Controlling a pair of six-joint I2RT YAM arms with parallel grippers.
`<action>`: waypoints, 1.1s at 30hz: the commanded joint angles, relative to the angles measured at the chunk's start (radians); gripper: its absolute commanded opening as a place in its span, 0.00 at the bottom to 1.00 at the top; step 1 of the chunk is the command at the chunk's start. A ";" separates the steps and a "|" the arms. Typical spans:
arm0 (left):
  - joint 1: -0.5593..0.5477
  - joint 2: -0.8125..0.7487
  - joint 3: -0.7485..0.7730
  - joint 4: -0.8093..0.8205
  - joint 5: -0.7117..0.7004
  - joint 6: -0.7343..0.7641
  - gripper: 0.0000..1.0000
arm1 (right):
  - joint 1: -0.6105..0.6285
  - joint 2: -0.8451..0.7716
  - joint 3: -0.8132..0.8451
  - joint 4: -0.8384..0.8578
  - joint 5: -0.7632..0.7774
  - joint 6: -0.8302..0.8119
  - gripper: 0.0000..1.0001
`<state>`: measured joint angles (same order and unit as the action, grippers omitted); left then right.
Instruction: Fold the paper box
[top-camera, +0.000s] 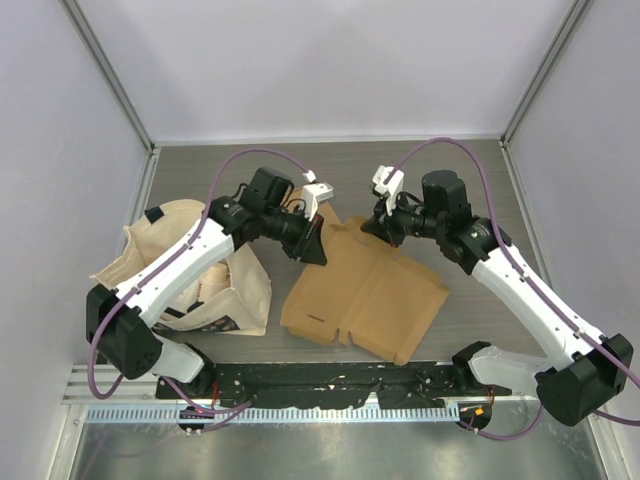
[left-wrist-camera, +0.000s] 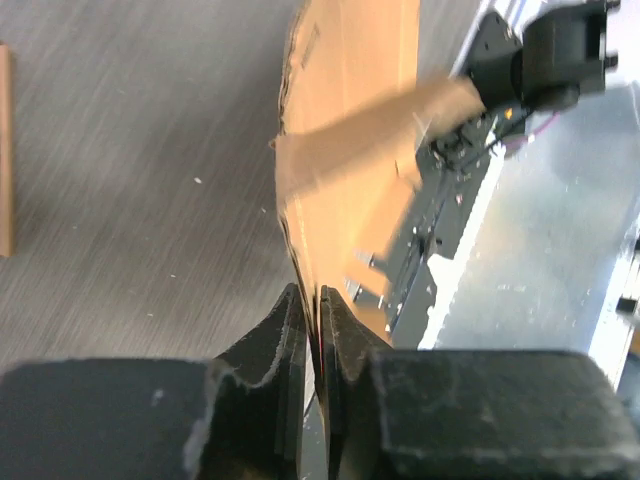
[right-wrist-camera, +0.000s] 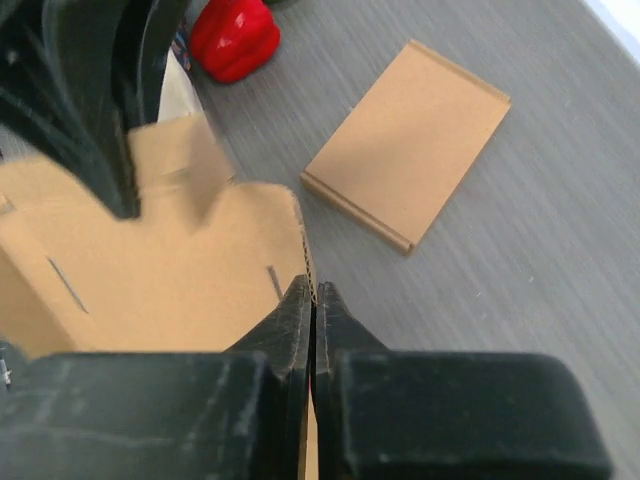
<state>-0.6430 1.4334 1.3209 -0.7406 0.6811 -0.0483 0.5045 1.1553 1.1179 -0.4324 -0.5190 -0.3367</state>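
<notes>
You are seeing the red object (right-wrist-camera: 235, 35) running off the right wrist view's top edge, while the paper box (left-wrist-camera: 350, 60) is showing a blurred flap in the left wrist view.

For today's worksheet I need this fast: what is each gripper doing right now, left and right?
Left gripper: closed, pinching an edge of the flat paper box.
Right gripper: closed, pinching another edge of the paper box.

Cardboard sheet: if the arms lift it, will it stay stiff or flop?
Probably light: the cardboard looks thin in the left gripper. It likely bends along its creases; one flap looks folded up. Between creases it seems fairly stiff.
</notes>
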 joint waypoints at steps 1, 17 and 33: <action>0.026 -0.062 -0.009 0.160 -0.158 -0.128 0.22 | -0.006 -0.075 -0.079 0.104 0.006 0.128 0.01; 0.026 -0.377 -0.315 0.435 -0.693 -0.389 0.98 | -0.139 -0.318 -0.139 0.070 0.277 0.378 0.01; 0.106 -0.150 -0.457 0.820 -0.445 -0.473 0.99 | -0.142 -0.605 -0.308 0.208 0.254 0.479 0.01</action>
<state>-0.5533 1.2205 0.8852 -0.1097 0.1688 -0.4911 0.3649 0.5869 0.8143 -0.3153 -0.2600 0.1127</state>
